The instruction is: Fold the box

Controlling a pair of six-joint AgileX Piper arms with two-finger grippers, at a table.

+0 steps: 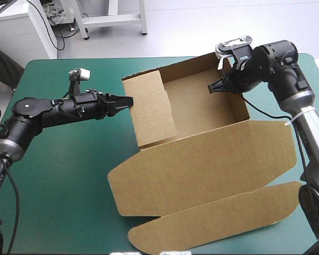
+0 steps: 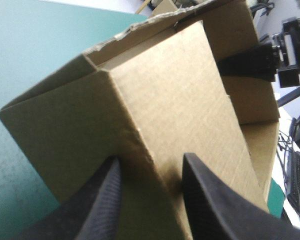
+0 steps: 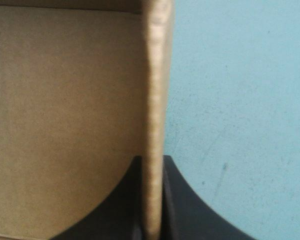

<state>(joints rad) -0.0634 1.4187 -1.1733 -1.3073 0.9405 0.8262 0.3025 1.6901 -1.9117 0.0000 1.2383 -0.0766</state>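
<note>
Your left arm reaches in low from the bench's (image 1: 69, 175) left side, clearly bent at the elbow, and its left gripper (image 1: 125, 101) meets the box's left wall. Your right arm comes up from the right side, bends sharply at the elbow and turns back down, so the right gripper (image 1: 217, 86) sits at the right wall near the far corner. The brown box (image 1: 196, 106) stands a little right of the bench's middle, toward the far edge, as an open tray. Its far and right walls are upright, and the left wall has a broad panel (image 1: 154, 111) folded inward that slopes down onto the floor. The lid (image 1: 202, 159) lies flat toward the near edge, its long rounded flap (image 1: 218, 220) spread out beyond it. In the left wrist view the black fingers (image 2: 107, 200) stand partly apart astride the ridge where the left wall folds over, one on the outer face and one on the inner panel, both against the board. In the right wrist view the fingers (image 3: 182, 200) are all but closed, pinching the thin edge of the wall (image 3: 155, 100) between them, with the teal-green cover on its outer side.
</note>
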